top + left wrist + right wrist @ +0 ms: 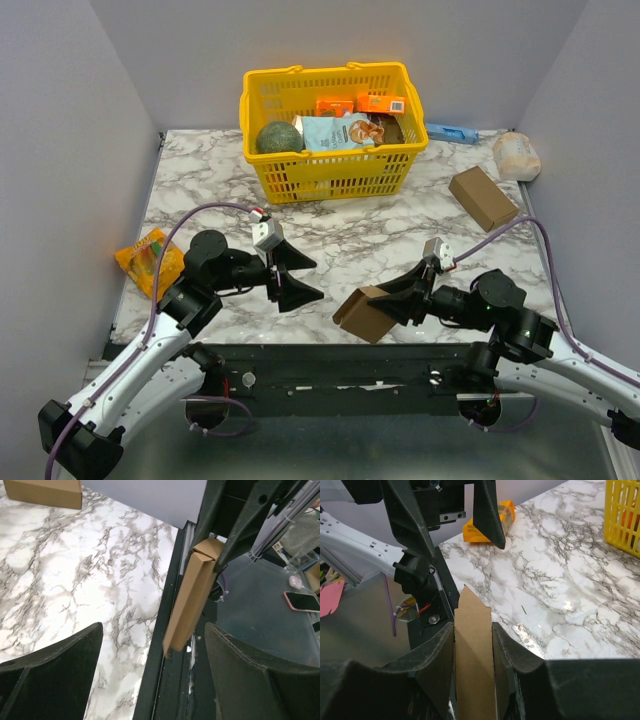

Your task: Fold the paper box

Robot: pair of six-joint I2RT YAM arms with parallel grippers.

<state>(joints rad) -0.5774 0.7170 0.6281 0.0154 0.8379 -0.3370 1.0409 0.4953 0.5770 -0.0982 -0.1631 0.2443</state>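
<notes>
- Paper box [472,650], a thin plain brown cardboard piece opened out into a box shape, is pinched between the black fingers of the right gripper [473,626], jaws partly closed on its flat sides, its pointed flap poking out past the tips.
- It is at the near edge of the white marble-patterned tabletop [380,235], tilted. I cannot tell whether its lower end touches anything.
- Spread wide and empty, the left gripper [303,278] faces the box from the side, apart from it.
- To fold well, I judge the left jaws should take a free flap close to a crease while the right gripper holds firm. That way the thin card bends on the line rather than buckling or slipping.
- At the far side, a yellow plastic lattice basket [330,182] holds a dark green round item [277,138], a pale blue snack bag [335,132] and two orange packets [335,103].
</notes>
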